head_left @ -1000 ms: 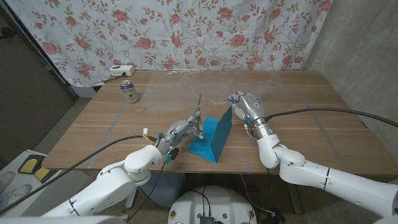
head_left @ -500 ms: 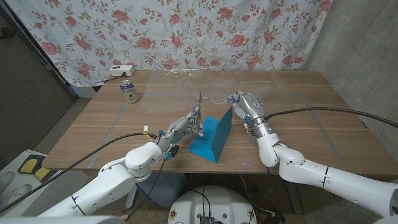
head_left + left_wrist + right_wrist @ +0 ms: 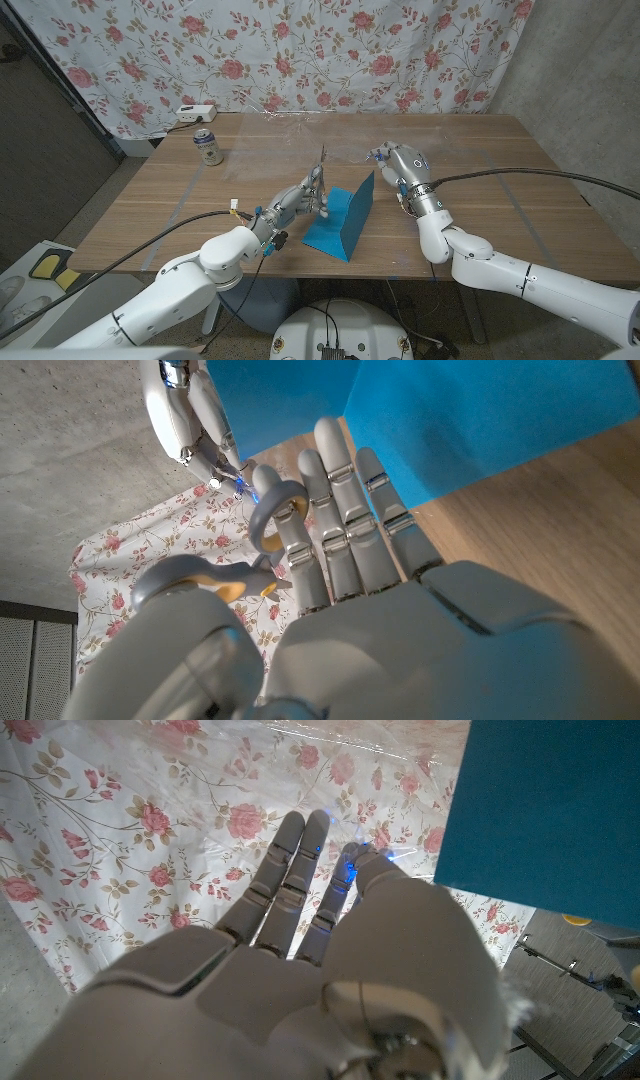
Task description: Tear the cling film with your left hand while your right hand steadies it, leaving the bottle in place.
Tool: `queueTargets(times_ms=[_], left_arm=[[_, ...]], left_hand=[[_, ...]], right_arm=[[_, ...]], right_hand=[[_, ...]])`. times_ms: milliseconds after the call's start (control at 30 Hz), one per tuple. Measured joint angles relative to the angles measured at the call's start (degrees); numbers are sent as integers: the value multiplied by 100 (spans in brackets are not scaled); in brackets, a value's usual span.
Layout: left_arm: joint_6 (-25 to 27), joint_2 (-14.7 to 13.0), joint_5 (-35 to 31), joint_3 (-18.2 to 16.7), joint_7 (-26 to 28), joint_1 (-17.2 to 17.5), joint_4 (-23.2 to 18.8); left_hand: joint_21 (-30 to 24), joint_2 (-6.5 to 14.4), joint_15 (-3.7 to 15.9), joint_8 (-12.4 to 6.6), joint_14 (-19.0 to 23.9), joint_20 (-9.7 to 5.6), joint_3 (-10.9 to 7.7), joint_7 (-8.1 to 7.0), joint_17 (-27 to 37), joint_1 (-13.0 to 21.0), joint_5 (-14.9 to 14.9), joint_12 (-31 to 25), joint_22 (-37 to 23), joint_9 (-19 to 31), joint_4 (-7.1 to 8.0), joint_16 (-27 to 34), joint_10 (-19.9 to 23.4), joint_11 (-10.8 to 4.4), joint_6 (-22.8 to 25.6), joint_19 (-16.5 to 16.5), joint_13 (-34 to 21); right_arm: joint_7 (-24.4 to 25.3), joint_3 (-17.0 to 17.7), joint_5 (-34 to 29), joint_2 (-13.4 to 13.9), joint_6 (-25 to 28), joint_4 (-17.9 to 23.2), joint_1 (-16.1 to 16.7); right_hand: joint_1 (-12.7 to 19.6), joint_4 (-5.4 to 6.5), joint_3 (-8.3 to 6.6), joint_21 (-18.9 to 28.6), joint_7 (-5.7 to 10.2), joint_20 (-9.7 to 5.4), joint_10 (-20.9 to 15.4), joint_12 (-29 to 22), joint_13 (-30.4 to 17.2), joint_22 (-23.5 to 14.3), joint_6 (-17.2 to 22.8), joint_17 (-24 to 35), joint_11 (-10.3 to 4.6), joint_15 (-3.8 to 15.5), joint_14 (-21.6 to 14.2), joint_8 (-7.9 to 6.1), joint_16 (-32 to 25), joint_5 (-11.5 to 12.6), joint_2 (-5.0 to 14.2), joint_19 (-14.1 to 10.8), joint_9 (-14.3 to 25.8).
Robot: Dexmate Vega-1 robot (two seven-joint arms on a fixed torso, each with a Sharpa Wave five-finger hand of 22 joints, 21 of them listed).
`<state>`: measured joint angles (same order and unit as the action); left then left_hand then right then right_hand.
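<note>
A folded blue board stands open at the table's middle. My left hand [image 3: 300, 200] is against the board's left side; thumb and a finger [image 3: 272, 520] are through the handles of a pair of scissors while the other fingers lie straight along the board [image 3: 470, 410]. The scissors' blades point up from that hand. My right hand [image 3: 402, 165] hovers just right of the board's top corner, its thumb and index finger pinching a thin edge of film. Crinkled film [image 3: 340, 740] shows beyond them. A drink can [image 3: 208, 147] stands far left.
A white power strip [image 3: 195, 112] lies at the table's back left edge. A floral curtain [image 3: 300, 50] hangs behind the wooden table [image 3: 500, 200]. Bare wood lies to the right of the board and along the front edge.
My right hand has drawn off the board's top corner, a little to the right. My left hand has edged slightly up along the board's left side.
</note>
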<state>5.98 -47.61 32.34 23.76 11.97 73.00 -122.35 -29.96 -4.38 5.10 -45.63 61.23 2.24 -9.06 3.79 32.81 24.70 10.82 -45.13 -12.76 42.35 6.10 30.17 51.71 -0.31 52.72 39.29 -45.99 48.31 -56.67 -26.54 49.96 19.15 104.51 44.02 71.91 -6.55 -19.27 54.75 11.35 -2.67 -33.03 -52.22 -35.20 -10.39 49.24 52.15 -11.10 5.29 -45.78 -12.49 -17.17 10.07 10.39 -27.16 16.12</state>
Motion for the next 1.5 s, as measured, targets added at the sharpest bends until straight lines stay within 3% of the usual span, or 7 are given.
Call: queueTargets(times_ms=[367, 967, 1500], left_arm=[[-111, -87, -35, -89, -27, 136, -116], [-344, -103, -22, -186, -35, 311, -68], [-398, -87, -14, -222, -47, 335, -22]], left_hand=[[0, -62, 0, 0, 0, 0, 87, 0, 27, -63, 5, 28, 0, -2, -7, -23, 0, 0, 1, 0, 10], [30, -485, -22, 49, -22, 0, 472, 1, 26, -480, 136, 71, 52, -3, 31, -23, -1, -1, 1, 0, -8], [51, -620, -22, 83, -22, 9, 611, 0, 25, -615, 265, 102, 61, -3, -86, -22, -1, -1, 0, 9, -5]], right_arm=[[-29, 42, 6, 29, -1, 88, 0], [-205, -118, -212, -13, 115, 160, -96], [-250, -223, -301, -68, 119, 113, -195]], right_hand=[[0, 0, 0, 86, 0, 0, -1, 42, -13, 0, 0, -1, -1, 0, 0, 0, 53, 0, 0, 0, 0], [0, -15, 15, 154, -1, 11, -1, 30, -44, -1, -1, 27, -1, 12, -53, 0, 108, 0, 0, 50, -2], [0, -15, 15, 205, -1, -10, -1, 36, -47, 27, -1, 40, -1, 2, -63, 14, 171, 0, 0, 70, -2]])
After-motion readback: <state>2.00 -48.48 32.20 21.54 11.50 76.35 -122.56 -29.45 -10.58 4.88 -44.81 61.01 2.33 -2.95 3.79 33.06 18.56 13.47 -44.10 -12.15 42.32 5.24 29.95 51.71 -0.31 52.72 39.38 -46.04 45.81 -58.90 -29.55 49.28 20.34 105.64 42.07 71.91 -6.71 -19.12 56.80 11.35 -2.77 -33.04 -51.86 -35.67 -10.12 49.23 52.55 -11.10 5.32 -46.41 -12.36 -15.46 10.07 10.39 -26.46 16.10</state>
